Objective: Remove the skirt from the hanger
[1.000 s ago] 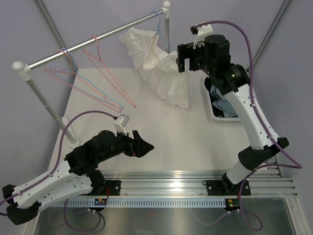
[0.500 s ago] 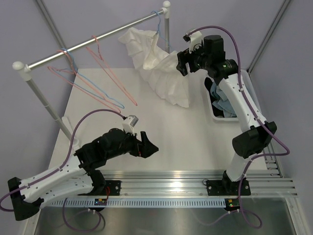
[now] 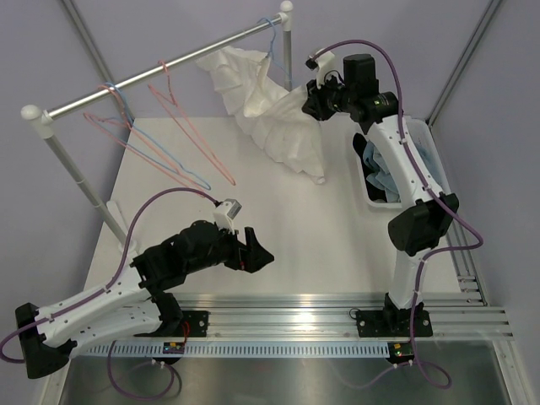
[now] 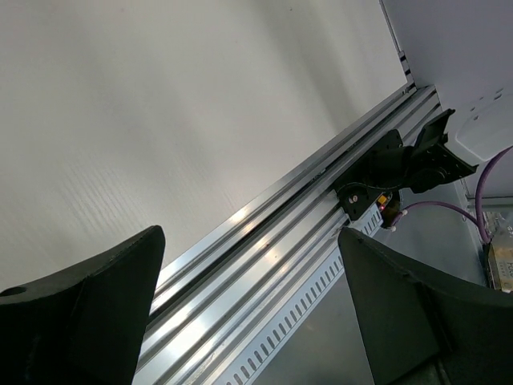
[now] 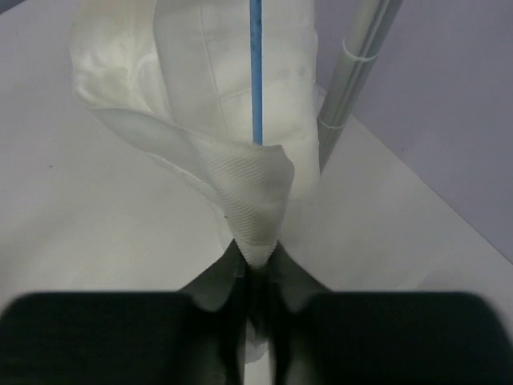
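Note:
A skirt shows in the top and right wrist views. A pink wire hanger (image 3: 196, 135) hangs bare from the rail (image 3: 194, 52), tilted over the table. My right gripper (image 3: 313, 103) is up at the rail's right end, shut on a fold of the white skirt (image 3: 274, 126). In the right wrist view the ribbed white skirt (image 5: 255, 204) is pinched between the right gripper (image 5: 256, 261) tips, below a light-blue hanger wire (image 5: 256, 72). My left gripper (image 3: 258, 256) hovers low over the table's front and stands open. The left gripper (image 4: 252, 269) holds nothing.
Light-blue wire hangers (image 3: 126, 118) and another pink one hang at the rail's left part. A grey rack post (image 5: 353, 72) stands right of the skirt. A white bin (image 3: 371, 196) with blue cloth sits at the right. An aluminium rail (image 4: 272, 241) runs along the near edge.
The right arm swung left onto the white skirt and its jaws went from open to shut on the cloth, tugging it. The left arm shifted slightly right, staying open.

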You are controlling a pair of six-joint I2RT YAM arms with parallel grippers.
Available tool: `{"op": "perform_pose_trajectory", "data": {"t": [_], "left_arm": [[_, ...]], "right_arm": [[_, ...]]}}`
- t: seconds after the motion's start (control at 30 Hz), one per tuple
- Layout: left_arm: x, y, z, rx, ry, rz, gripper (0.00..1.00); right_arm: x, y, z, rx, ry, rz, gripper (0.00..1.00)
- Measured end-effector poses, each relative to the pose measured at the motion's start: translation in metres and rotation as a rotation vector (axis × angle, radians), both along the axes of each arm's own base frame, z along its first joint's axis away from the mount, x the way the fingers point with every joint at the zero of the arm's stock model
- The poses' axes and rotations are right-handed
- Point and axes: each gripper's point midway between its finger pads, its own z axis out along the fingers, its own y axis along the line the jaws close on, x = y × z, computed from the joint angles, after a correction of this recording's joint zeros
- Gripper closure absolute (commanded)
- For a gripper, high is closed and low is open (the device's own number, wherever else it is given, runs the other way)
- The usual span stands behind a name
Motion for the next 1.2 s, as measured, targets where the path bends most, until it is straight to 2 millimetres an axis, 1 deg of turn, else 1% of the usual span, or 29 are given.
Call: {"op": "perform_pose_trajectory", "data": {"t": [0.03, 0.2, 0.4, 0.53, 0.7, 0.83, 0.9, 1.07, 1.2], "left_arm": [[0.0, 0.0, 0.0, 0.0, 0.0, 0.0, 0.07], [-0.002, -0.001, 0.002, -0.01, 0.004, -0.006, 0.07], [-0.006, 0.001, 0.011, -0.049, 0.001, -0.011, 0.07], [-0.009, 0.003, 0.02, -0.079, -0.005, -0.016, 0.07], [-0.014, 0.006, 0.024, -0.09, 0.0, -0.023, 0.09], [-0.015, 0.005, 0.033, -0.108, -0.006, -0.031, 0.11], [-0.016, 0.005, 0.037, -0.115, -0.009, -0.035, 0.12], [-0.018, 0.006, 0.044, -0.119, -0.009, -0.044, 0.12], [-0.019, 0.005, 0.048, -0.123, -0.01, -0.048, 0.12]], "right_arm": [[-0.003, 0.002, 0.003, 0.003, -0.001, 0.019, 1.0], [-0.015, 0.009, 0.026, 0.044, -0.007, 0.07, 1.0], [-0.027, 0.012, 0.04, 0.105, 0.004, 0.079, 1.0], [-0.039, 0.014, 0.064, 0.173, -0.015, 0.08, 1.0], [-0.059, 0.014, 0.097, 0.27, -0.051, 0.084, 1.0], [-0.069, 0.013, 0.122, 0.342, -0.086, 0.079, 1.0], [-0.074, 0.013, 0.131, 0.371, -0.095, 0.08, 1.0], [-0.082, 0.016, 0.145, 0.423, -0.101, 0.101, 1.0], [-0.086, 0.019, 0.145, 0.433, -0.088, 0.121, 1.0]]}}
